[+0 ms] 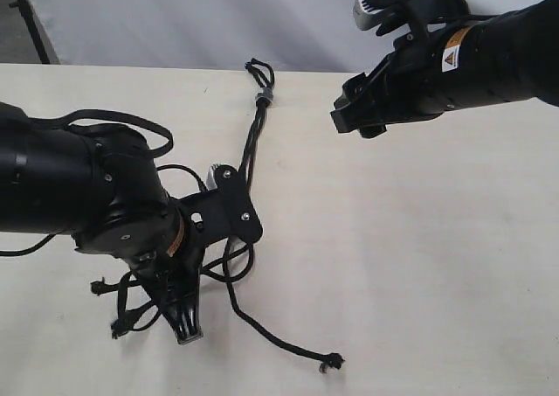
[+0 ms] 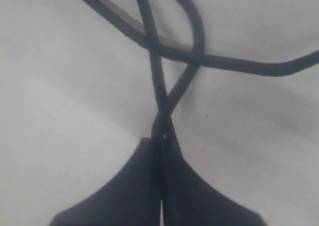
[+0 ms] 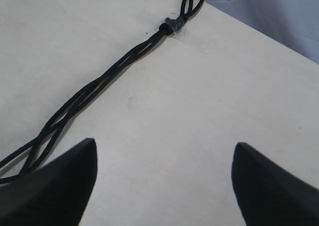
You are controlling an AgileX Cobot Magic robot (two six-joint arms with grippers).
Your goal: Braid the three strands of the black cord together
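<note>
On the desk lies one black cord with three strands; the left tool is pinched on two, the right tool wide open, empty.

Soft, even light covers your pale table, leaving only faint shadows under the arms. Your left wrist picture is badly out of focus, smearing the cord and fingertips. Your right wrist picture shows the cord crisp, its dark fingertips soft-edged.
</note>
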